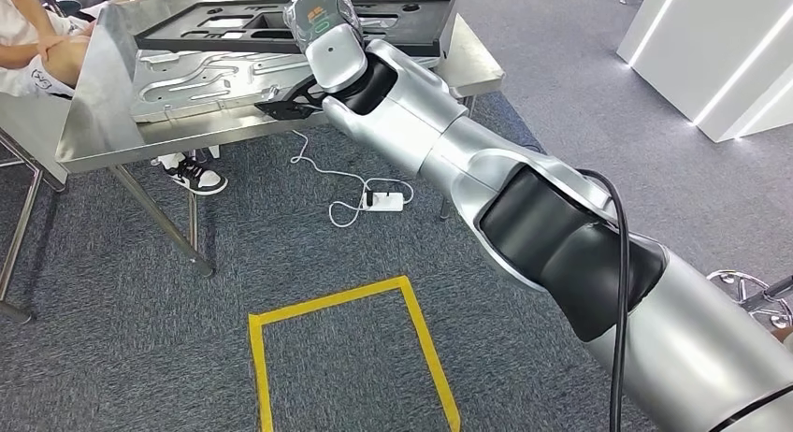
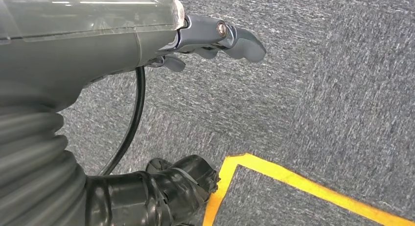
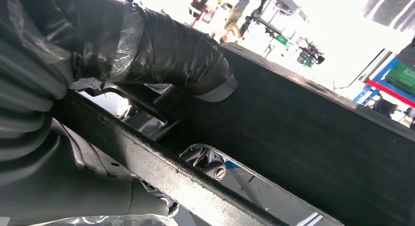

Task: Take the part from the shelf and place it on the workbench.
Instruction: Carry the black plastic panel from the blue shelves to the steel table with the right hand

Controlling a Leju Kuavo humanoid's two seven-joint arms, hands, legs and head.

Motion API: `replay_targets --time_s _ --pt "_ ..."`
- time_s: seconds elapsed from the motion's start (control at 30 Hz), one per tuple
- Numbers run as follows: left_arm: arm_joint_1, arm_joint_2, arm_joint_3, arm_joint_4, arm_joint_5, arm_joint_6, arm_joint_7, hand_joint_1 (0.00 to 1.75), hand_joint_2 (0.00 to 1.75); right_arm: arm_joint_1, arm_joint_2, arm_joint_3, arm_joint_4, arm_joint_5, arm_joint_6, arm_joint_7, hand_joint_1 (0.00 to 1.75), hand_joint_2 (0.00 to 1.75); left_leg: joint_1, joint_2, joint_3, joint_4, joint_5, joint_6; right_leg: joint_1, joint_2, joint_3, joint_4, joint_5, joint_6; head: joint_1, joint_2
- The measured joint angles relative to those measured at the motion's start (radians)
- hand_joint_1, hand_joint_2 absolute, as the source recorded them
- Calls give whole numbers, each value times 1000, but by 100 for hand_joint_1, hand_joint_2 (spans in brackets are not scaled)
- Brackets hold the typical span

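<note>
Over the shiny steel workbench (image 1: 93,123), the right hand (image 1: 323,39) grips a flat black cut-out part (image 1: 224,25); left fingers (image 2: 240,40) hang loose.

White power strip (image 1: 386,201) lies on grey carpet just beyond the yellow tape square (image 1: 351,352); a seated person's sneaker (image 1: 198,178) farther left.
</note>
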State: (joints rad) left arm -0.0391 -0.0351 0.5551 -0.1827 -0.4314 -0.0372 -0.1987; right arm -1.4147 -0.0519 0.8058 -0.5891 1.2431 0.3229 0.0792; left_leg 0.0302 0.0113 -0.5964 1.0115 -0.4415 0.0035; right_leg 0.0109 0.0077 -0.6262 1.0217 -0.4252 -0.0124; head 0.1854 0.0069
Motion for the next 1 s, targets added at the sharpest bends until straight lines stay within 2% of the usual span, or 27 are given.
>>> replay_targets --time_s 0.17,0.5,0.57,0.63,0.7,0.77,0.8,0.83,0.87,0.93,0.97,1.0 --pt "0 0 9 0 -1 0 1 0 175 0 0 3 2 0 -1 3 175 175 0 0 0 -1 2 -5 0 0 -1 1 1 -1 0 0" --pt "0 0 20 0 -7 8 11 0 175 0 0 5 3 -1 -2 5 175 175 -1 0 -2 0 2 -6 -1 -1 -1 0 1 -1 0 0" --pt "0 0 22 0 -9 10 15 0 175 0 0 5 3 -1 -2 5 175 175 -3 -1 -2 -1 1 1 -5 -1 2 -8 5 3 0 0" --pt "-1 -2 25 0 -12 12 18 0 175 -1 0 4 3 -1 -3 5 175 175 3 2 17 -31 11 13 -4 -1 8 -20 8 12 0 0" --pt "-2 -4 29 0 -15 13 19 0 175 -5 -1 4 5 -1 -4 5 175 175 12 8 43 -72 26 17 -7 -1 -10 19 -15 22 0 0" --pt "-3 -6 34 0 -17 13 19 0 175 -8 -2 5 7 -1 -4 4 175 175 17 13 53 -82 26 14 -20 -2 -71 136 -68 36 0 0" --pt "-4 -6 37 0 -18 13 19 0 175 -6 -2 5 8 -1 -4 4 175 175 22 15 54 -80 23 9 -28 -2 -104 194 -86 44 0 0" --pt "-3 -7 39 0 -18 13 19 0 175 -3 -3 5 10 -1 -5 4 175 175 29 15 56 -76 18 3 -38 -3 -125 226 -87 55 0 0" --pt "-3 -7 40 0 -18 13 19 0 175 1 -3 5 11 -1 -4 4 175 175 37 14 57 -69 11 -6 -48 -4 -126 219 -67 66 0 0" --pt "-2 -8 40 0 -18 14 19 0 175 5 -4 5 14 -1 -5 4 175 175 55 12 59 -46 -9 -31 -68 -11 -77 104 2 92 0 0" --pt "-2 -6 41 0 -17 14 19 0 175 4 -5 5 15 -1 -6 4 175 175 60 11 56 -32 -19 -44 -71 -11 -53 52 23 101 1 0" --pt "-2 -5 42 0 -17 14 20 0 175 4 -4 5 16 -1 -7 3 175 175 60 10 51 -19 -28 -57 -74 -10 -38 19 31 100 0 0"
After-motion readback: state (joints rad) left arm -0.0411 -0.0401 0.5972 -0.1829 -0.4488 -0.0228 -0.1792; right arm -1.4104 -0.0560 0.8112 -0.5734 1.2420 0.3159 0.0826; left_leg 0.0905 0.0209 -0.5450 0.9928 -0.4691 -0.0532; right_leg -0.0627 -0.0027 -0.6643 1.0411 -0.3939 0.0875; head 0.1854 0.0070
